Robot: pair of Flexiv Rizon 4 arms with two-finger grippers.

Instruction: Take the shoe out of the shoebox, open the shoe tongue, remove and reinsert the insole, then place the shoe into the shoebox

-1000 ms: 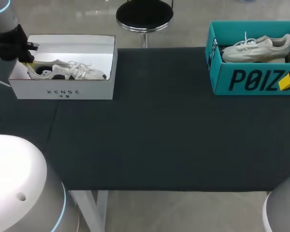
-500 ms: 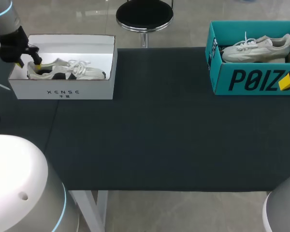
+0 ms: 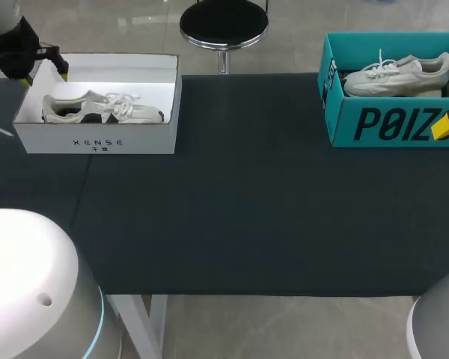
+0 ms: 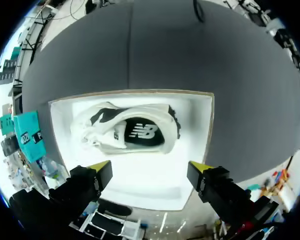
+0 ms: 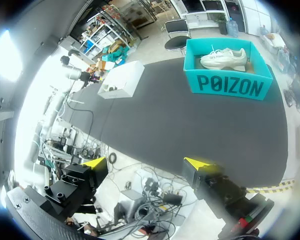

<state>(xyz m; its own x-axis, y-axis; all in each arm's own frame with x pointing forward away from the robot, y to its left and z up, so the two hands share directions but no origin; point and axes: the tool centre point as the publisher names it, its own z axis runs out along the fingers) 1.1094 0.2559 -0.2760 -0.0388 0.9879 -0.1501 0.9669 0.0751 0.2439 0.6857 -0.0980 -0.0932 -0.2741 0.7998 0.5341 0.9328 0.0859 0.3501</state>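
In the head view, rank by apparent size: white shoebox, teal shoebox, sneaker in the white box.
Largest: white cardboard shoebox and teal cardboard shoebox look alike; teal one is cut off.
Then the white-and-black sneaker.

White shoebox: small dark lettering on front wall, tiny marks beneath. Shoe inside: white logo on dark insole. Teal shoebox: large black capitals across front wall.

1 white-and-black shoe is standing on its sole, toe pointing right, inside the open white shoebox at upper left.
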